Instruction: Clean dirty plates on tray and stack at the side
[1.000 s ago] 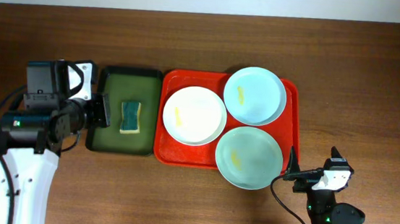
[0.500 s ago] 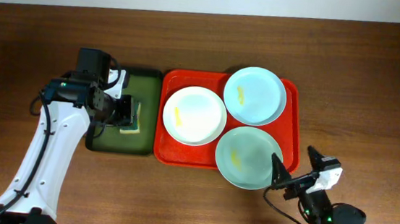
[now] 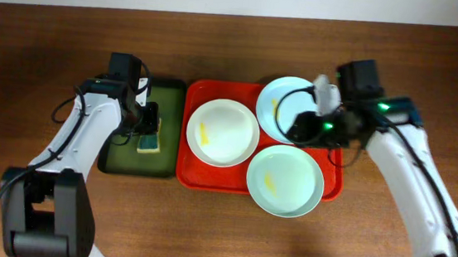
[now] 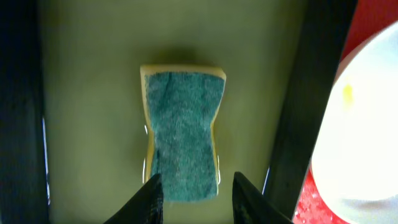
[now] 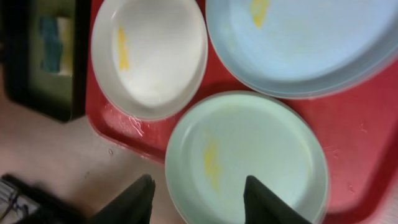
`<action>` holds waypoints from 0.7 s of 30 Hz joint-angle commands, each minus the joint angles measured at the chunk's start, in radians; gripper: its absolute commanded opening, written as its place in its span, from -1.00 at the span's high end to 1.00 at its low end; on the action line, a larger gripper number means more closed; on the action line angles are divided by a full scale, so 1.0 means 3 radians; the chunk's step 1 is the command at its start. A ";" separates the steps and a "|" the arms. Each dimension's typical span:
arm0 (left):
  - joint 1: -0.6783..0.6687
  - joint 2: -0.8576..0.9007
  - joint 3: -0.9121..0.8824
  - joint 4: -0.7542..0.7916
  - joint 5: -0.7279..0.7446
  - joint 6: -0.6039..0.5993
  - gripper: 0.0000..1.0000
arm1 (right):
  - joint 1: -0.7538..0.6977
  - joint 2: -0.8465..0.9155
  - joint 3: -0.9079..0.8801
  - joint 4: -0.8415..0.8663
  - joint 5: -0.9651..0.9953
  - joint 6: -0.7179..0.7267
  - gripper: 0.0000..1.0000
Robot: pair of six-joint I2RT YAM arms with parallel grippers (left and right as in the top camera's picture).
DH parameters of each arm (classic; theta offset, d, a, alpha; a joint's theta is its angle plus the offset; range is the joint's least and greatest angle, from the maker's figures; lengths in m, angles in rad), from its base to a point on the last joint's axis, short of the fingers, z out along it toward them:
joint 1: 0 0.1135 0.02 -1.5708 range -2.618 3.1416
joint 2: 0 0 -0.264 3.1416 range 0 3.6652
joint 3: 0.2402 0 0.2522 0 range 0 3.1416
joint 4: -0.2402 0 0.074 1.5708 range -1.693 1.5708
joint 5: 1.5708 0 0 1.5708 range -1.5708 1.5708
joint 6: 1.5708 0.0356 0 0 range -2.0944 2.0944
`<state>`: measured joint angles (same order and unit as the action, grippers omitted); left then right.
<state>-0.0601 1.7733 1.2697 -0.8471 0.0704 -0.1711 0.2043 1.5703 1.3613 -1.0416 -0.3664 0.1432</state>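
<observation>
Three plates lie on the red-orange tray [image 3: 188, 173], each with a yellow smear: white [image 3: 223, 132], pale blue [image 3: 285, 108] and pale green [image 3: 285, 180]. My right gripper [image 3: 302, 127] hovers open over the near edge of the blue plate. In the right wrist view its fingers [image 5: 140, 199] frame the green plate [image 5: 249, 149] from above, with nothing between them. My left gripper [image 3: 148, 121] is open over a yellow and green sponge [image 3: 151, 137]. In the left wrist view the sponge [image 4: 183, 134] has its near end between the fingertips [image 4: 153, 198].
The sponge lies in a narrow dark green tray [image 3: 118, 156], which stands against the red tray's left side. Brown wooden table [image 3: 402, 243] surrounds both trays. The right arm reaches over the tray's right rim.
The left gripper moved right over the sponge and opened. The right arm swung from the table's front right corner to above the tray, and its jaws narrowed.
</observation>
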 commanded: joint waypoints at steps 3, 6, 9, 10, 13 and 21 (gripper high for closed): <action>-0.0009 0.0205 0.0022 0.0086 -0.0028 -0.0025 0.31 | 0.0420 0.0912 0.0051 0.0888 0.0217 0.0075 0.03; -0.0009 0.0205 0.0022 0.0093 -0.0052 -0.0025 0.31 | 0.0567 0.1279 0.0051 0.1255 0.0291 0.0076 0.29; -0.0009 0.0205 0.0022 0.0093 -0.0052 -0.0025 0.31 | 0.0656 0.1343 0.0050 0.1300 0.0729 0.0076 0.39; -0.0009 0.0205 0.0022 0.0093 -0.0052 -0.0025 0.31 | 0.0669 0.1345 0.0036 0.1297 0.0738 0.0076 0.48; -0.0009 0.0205 0.0022 0.0094 -0.0051 -0.0025 0.31 | 0.0722 0.1392 0.0032 0.1319 0.0738 0.0079 0.60; -0.0009 0.0205 0.0022 0.0093 -0.0051 -0.0025 0.31 | 0.0736 0.1395 -0.0092 0.1433 0.0969 0.0338 0.66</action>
<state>-0.0601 1.8267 1.2697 -0.8215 0.0662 -0.1734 0.4160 1.9686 1.3487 -0.6193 -0.1352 0.2108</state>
